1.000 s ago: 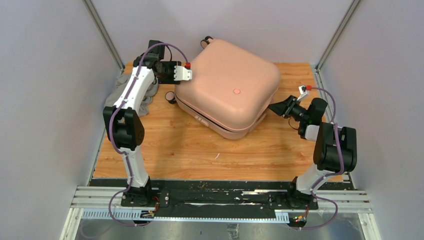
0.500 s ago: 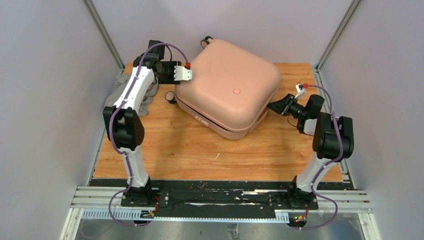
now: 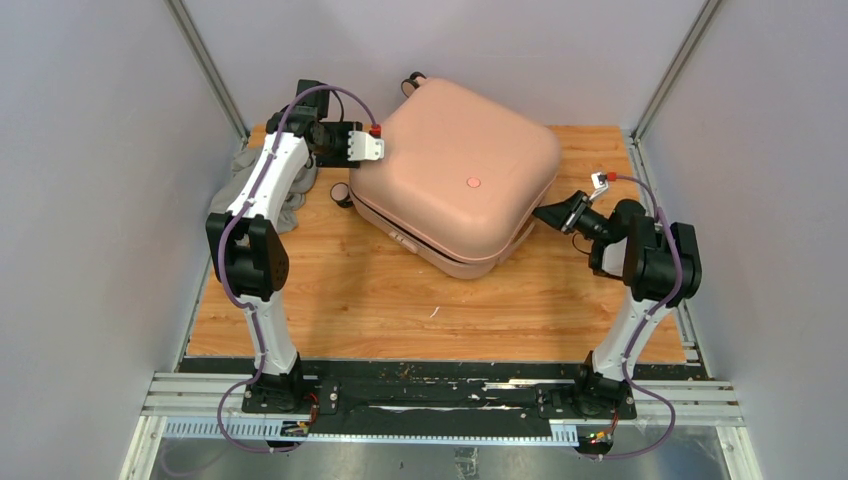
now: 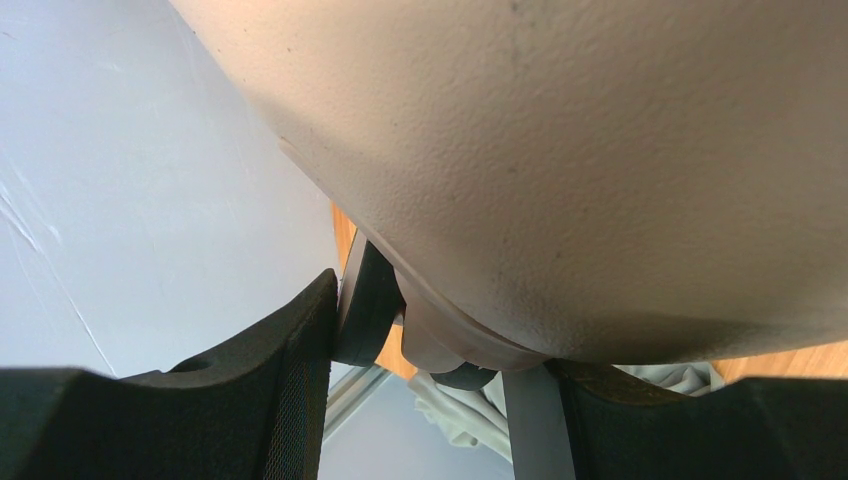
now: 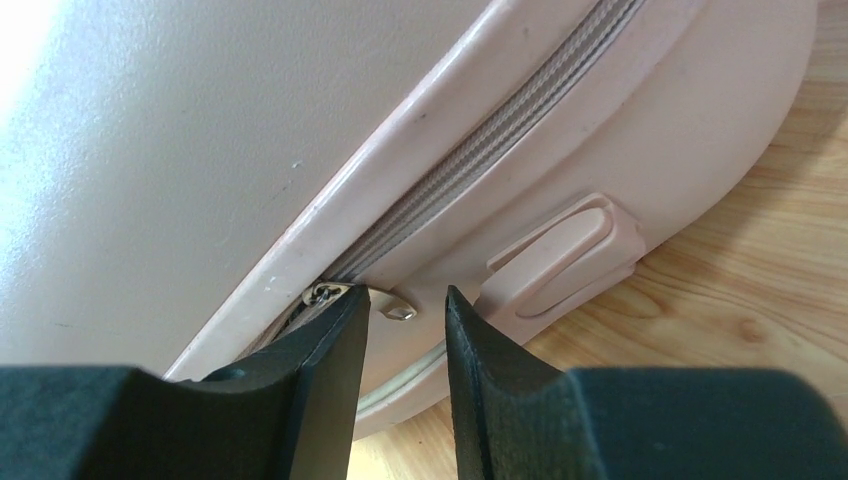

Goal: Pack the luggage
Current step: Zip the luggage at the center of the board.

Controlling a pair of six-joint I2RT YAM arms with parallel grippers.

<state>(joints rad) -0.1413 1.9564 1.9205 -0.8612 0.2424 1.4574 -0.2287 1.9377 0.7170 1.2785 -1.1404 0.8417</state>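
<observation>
Luggage [image 3: 455, 175] closed, flat on table [image 3: 400, 300], far centre. Left claw [image 3: 372, 148] astride far-left corner, jaws apart, likely bracing shell; actual grip cannot tell. Right claw [image 5: 405, 330] narrowly apart around zipper pull [image 5: 395, 308], not clamped, likely to zip.

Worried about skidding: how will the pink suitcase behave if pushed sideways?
The luggage looks hard-shelled, so it should move whole without buckling. Lying flat on the smooth wooden table, it will likely slide or pivot rather than roll or tip.

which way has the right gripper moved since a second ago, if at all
Yes, slightly left: the right gripper has edged closer to the luggage, which lies where it did.
</observation>
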